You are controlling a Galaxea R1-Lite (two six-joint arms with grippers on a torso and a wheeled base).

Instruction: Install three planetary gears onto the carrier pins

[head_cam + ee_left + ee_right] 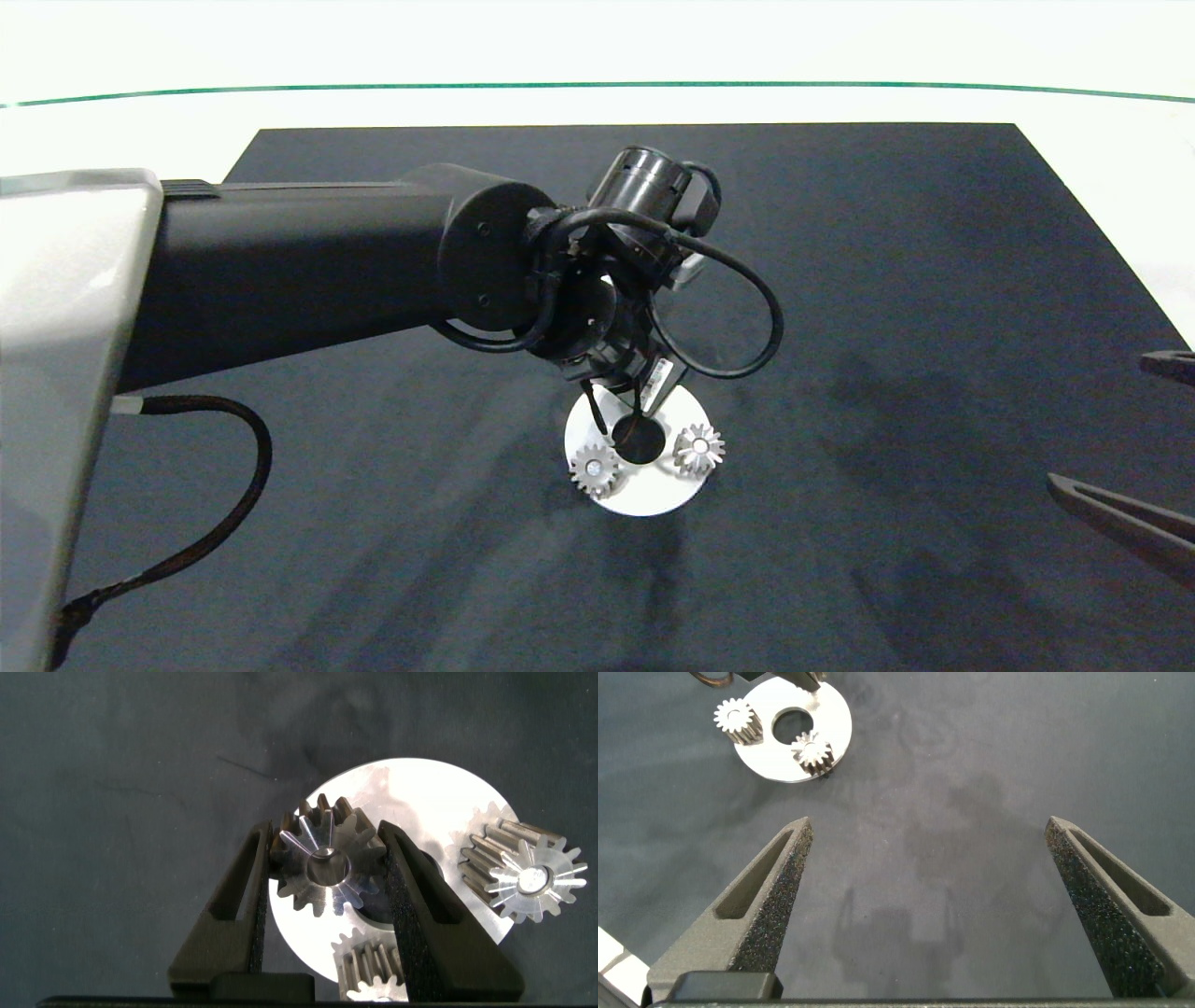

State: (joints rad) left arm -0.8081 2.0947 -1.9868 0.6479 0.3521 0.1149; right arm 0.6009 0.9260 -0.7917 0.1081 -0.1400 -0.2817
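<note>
My left gripper is shut on a silvery planetary gear by its toothed sides, right over the white carrier disc. Whether a pin sits in its bore I cannot tell. Two more gears sit on carrier pins on the disc, one at its near left and one at its right, with a white pin tip showing in a bore. In the head view the left gripper hides the held gear. My right gripper hangs open and holds nothing, far to the right.
A dark mat covers the table, with the pale tabletop around it. The left arm's cable loop hangs beside the wrist above the disc. The right wrist view shows the disc with two gears.
</note>
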